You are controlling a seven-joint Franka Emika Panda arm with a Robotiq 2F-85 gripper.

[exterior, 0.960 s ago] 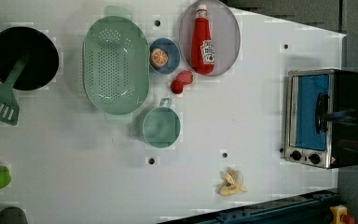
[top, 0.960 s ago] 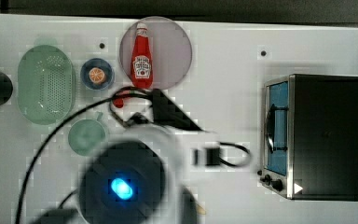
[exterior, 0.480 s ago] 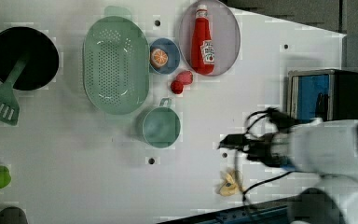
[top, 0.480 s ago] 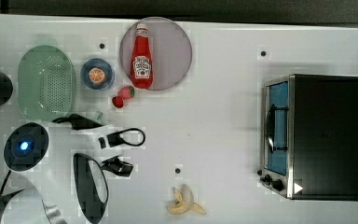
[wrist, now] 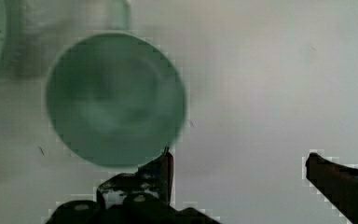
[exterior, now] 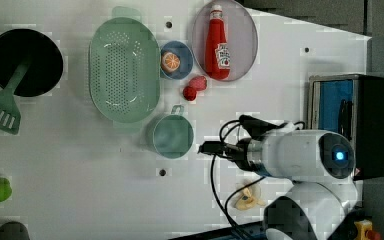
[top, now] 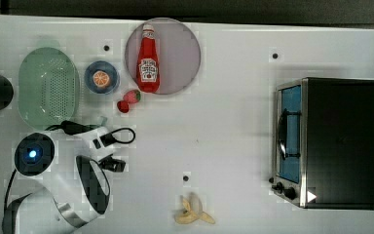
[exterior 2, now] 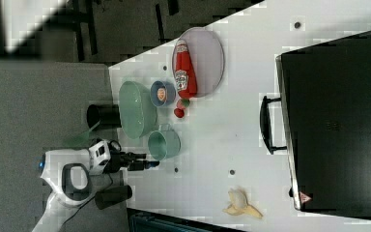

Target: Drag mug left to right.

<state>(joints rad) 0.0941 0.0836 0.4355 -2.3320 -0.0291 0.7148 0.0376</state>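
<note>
Left view: the small round pale teal-green mug [exterior: 170, 136] stands upright on the white table [exterior: 80, 190], just below the large pale green perforated oval basket [exterior: 124, 68], with its small handle pointing toward the small blue dish holding an orange slice [exterior: 175, 60]. The two-finger gripper [exterior: 211, 148] of the white robot arm [exterior: 300, 152] sits just to the left view's right of the mug, close to its rim; whether it touches cannot be told.

Wrist view: the mug appears as a green disc [wrist: 115, 99]. The two dark fingers [wrist: 161, 175] stand spread wide apart (one tip lies near the mug's rim, the other well clear of it), and there is only bare table between them. The gripper has hold of nothing.

Top view: the arm covers the spot below the basket [top: 48, 87], so the mug cannot be made out there. A red ketchup bottle [top: 148, 63] lies on a round grey-lilac plate [top: 182, 53]. Two small red strawberries [top: 129, 100] lie between that plate and the arm. A peeled banana [top: 193, 212] lies near the top view's bottom edge, and a black toaster oven with a blue glass door [top: 331, 141] stands at the top view's right.

Right view: the mug [exterior 2: 164, 144] sits between the basket [exterior 2: 136, 110] and the gripper [exterior 2: 149, 165].
</note>
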